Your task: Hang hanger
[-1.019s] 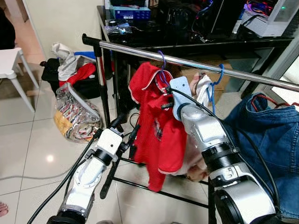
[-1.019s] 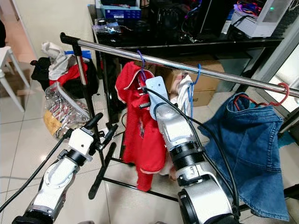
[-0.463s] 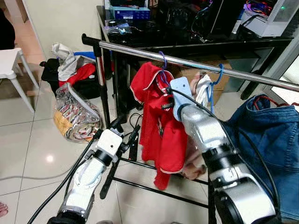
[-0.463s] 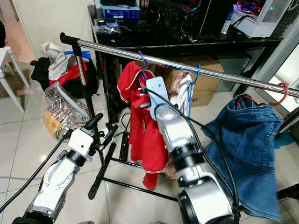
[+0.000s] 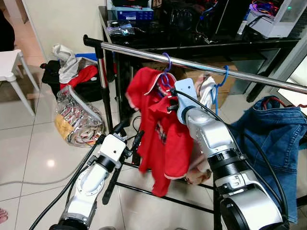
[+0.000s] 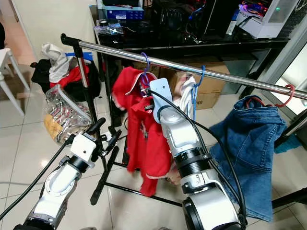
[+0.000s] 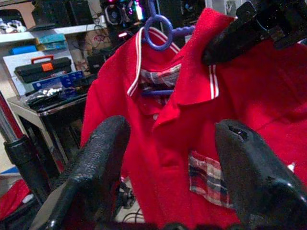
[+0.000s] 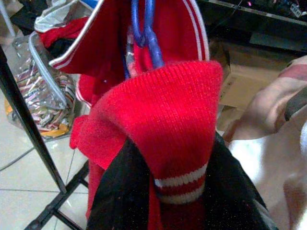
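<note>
A garment rail (image 5: 201, 64) crosses from 10 to 3 o'clock. A shirt on a hanger (image 5: 166, 64) hangs at 12, a denim garment (image 5: 278, 143) at 3, a plastic bag (image 5: 76, 117) on the floor at 10.

We see a bright room with even light in both eye views. The shiny rail (image 5: 201, 64) shows long white streaks of glare, and the floor tiles (image 5: 50, 163) hold a small white glow. The red shirt (image 5: 163, 129) looks smeared at its left edge. In the wrist views, the black fingers (image 7: 98, 163) up close look soft and fuzzy.
</note>
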